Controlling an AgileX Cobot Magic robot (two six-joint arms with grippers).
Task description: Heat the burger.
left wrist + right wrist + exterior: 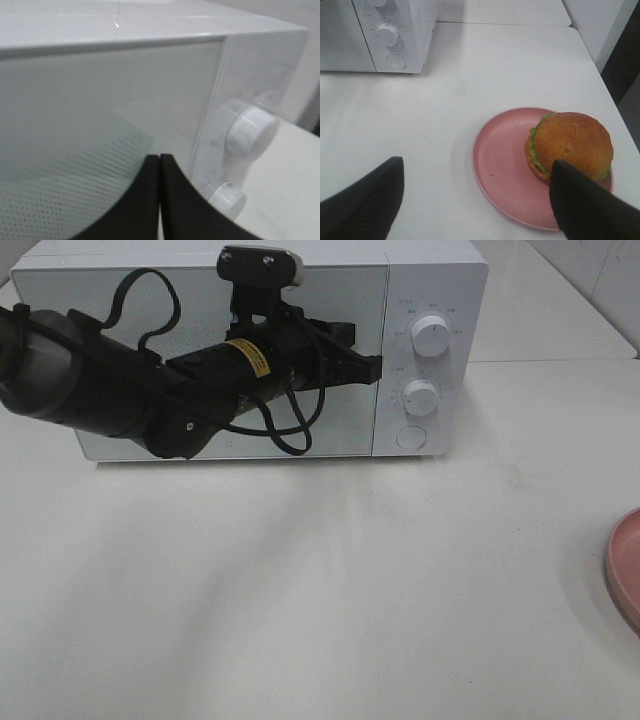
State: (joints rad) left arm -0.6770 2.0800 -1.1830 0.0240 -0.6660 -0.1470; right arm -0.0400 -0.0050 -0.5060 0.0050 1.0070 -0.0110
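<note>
The burger (570, 145), with a golden-brown bun and green lettuce, sits on a round pink plate (500, 165) in the right wrist view. My right gripper (477, 195) hangs open above the table, one finger (585, 205) overlapping the burger's near side. In the high view only the plate's edge (625, 565) shows at the right; the burger is out of view there. My left gripper (375, 365) is shut and empty, its tip at the right edge of the closed door of the white microwave (440, 285). Its shut fingers (172, 200) show in the left wrist view against the door.
The microwave has two white knobs (431, 335) (422, 398) and a round button (410, 437) on its right panel. The left arm and its cables cross the door's front. The table's right edge (615, 100) runs near the plate.
</note>
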